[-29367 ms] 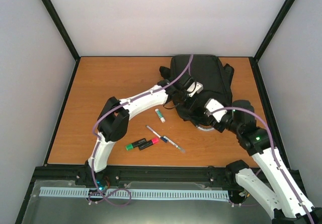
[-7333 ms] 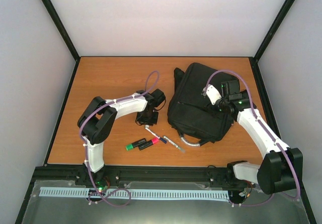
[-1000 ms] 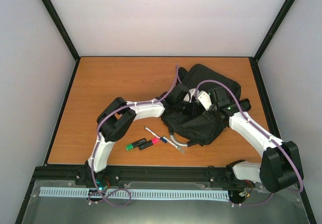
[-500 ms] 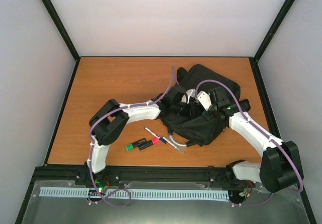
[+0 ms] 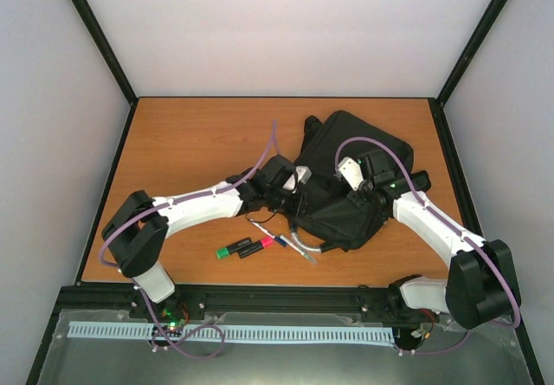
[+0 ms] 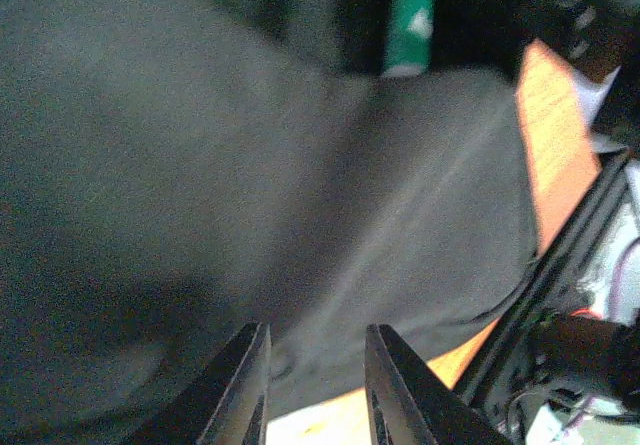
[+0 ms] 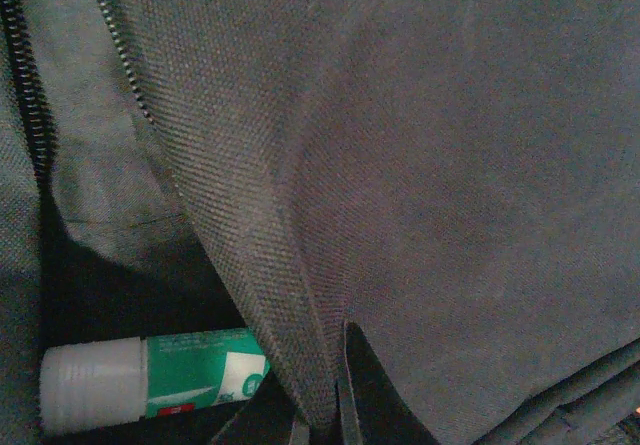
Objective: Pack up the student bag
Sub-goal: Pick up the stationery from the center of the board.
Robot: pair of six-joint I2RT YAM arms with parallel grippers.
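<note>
The large black fabric backpack [image 5: 325, 134] lies on the right half of the brown wooden table [image 5: 190, 143]. The right gripper [image 7: 322, 410] pinches a fold of its fabric beside the open zip, with a green-and-white glue stick [image 7: 150, 370] lying inside. The left gripper [image 6: 316, 337] hovers at the bag's left edge, jaws slightly spread, nothing between them. A green highlighter [image 5: 229, 249] lies on the table near the bag.

My two arms: white shells, black joints.
My left arm [image 5: 195, 206] and right arm [image 5: 433, 225] each trail a looping purple cable [image 5: 264, 150]. A small green light [image 5: 391, 184] glows near my right wrist, and my left gripper [image 6: 317, 333] has black, tapered fingers [image 6: 235, 395].
</note>
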